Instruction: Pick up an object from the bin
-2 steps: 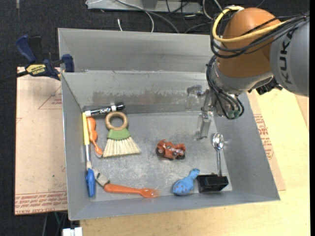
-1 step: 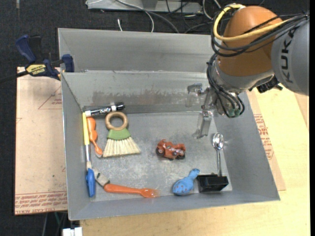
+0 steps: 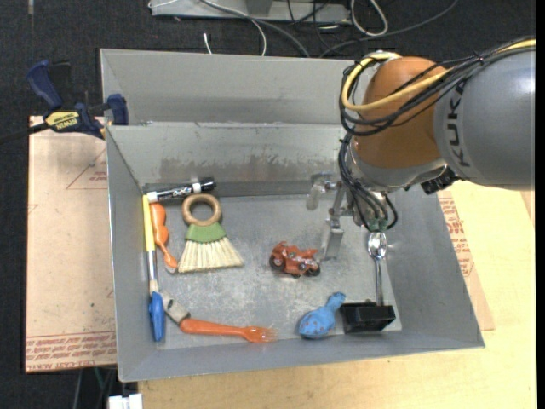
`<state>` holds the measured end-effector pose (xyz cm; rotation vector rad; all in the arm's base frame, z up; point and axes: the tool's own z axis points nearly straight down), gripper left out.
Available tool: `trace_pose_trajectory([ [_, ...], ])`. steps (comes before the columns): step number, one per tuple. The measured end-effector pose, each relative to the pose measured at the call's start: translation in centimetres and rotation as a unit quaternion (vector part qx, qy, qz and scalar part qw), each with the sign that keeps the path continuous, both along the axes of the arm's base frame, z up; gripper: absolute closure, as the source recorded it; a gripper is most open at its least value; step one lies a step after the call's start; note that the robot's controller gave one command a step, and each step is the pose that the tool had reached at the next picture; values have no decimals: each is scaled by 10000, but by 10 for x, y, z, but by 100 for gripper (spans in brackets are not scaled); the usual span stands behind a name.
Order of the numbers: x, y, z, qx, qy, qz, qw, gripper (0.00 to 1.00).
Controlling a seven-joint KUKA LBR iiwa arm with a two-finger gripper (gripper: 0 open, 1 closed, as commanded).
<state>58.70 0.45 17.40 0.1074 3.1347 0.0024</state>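
Grey metal bin (image 3: 255, 156): claw (image 3: 352, 233) hangs at about 2 o'clock from bin centre, spread wide, nothing between its fingers. Near centre lies a red toy car (image 3: 295, 260), just beside the claw at its 8 o'clock. Metal spoon (image 3: 377, 258) with black handle at claw's 5 o'clock. Blue lump (image 3: 321, 320) at bin's 6 o'clock; small broom (image 3: 204, 250) at 9 o'clock.
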Motion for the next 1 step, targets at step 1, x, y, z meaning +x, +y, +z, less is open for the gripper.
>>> trace_pose_trajectory([
  [1,-13,14,-29,4,2,-299,9996,0],
])
